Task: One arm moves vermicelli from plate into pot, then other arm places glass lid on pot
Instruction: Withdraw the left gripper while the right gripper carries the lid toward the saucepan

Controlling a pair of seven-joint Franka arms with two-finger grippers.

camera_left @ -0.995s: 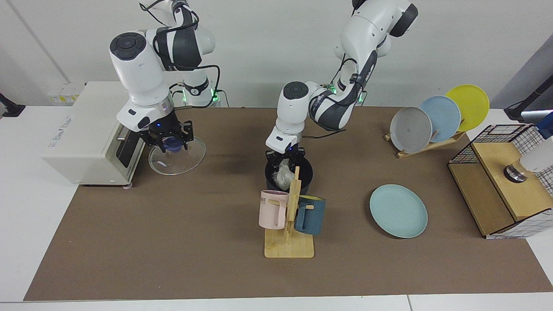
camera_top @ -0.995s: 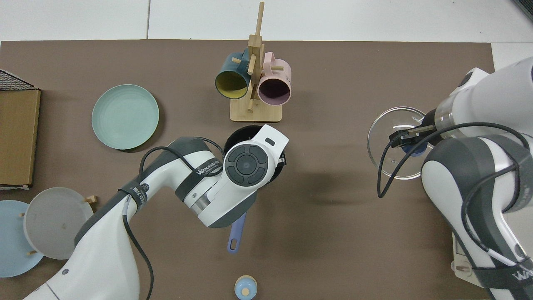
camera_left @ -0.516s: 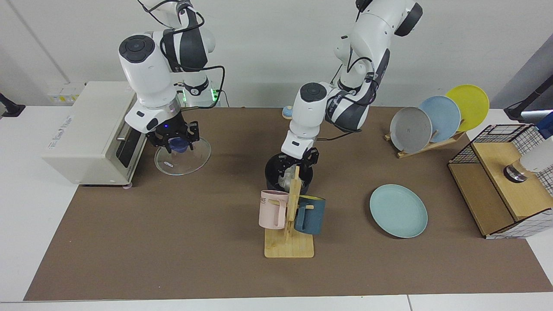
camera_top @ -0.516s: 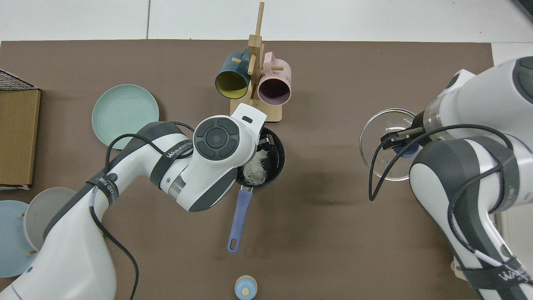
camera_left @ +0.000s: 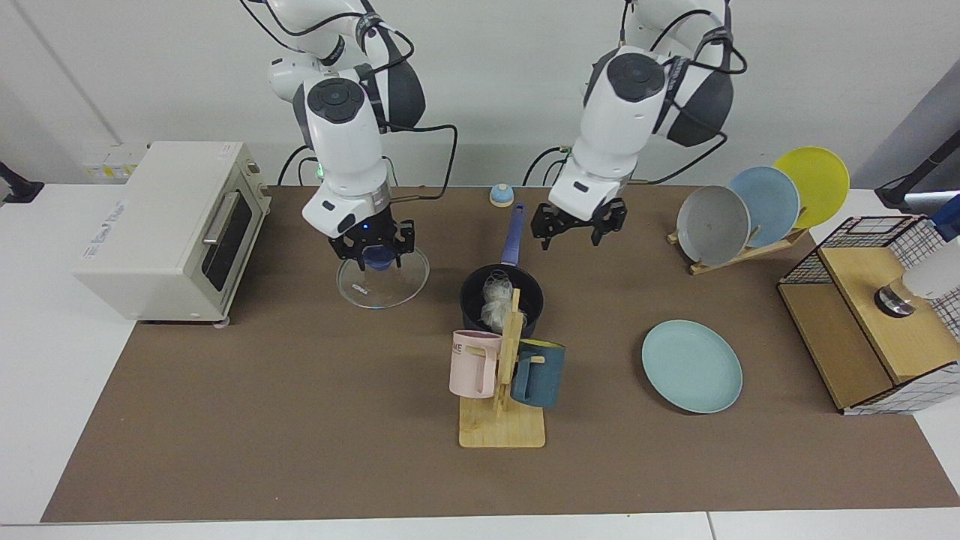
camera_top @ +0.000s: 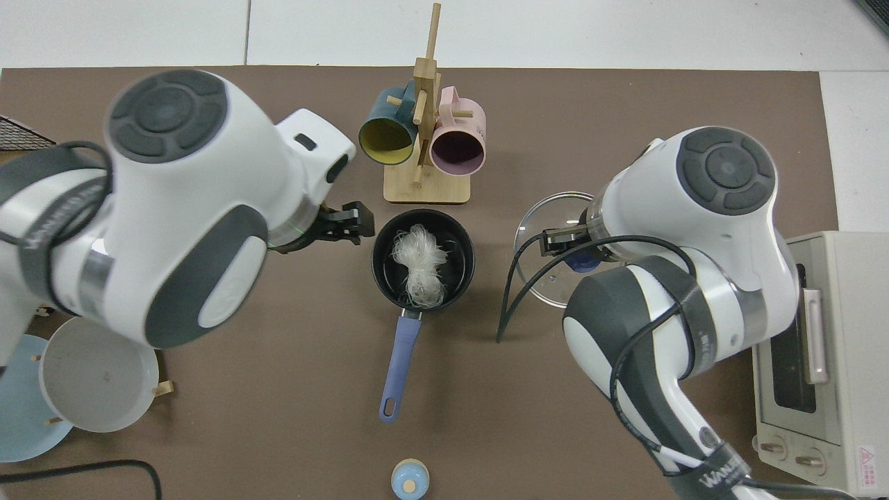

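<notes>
The vermicelli lies inside the pot, which sits mid-table with its handle pointing toward the arms' side — at 6 o'clock in the top view. The left gripper hangs raised above the table at about 2 o'clock from the pot in the facing view, jaws spread and holding nothing, while the light-teal plate lies bare at the pot's 4 o'clock. At the pot's 9 o'clock in the facing view the right gripper is clamped on the blue knob of the glass lid, carrying it clear of the mat — well apart from the toaster oven.
</notes>
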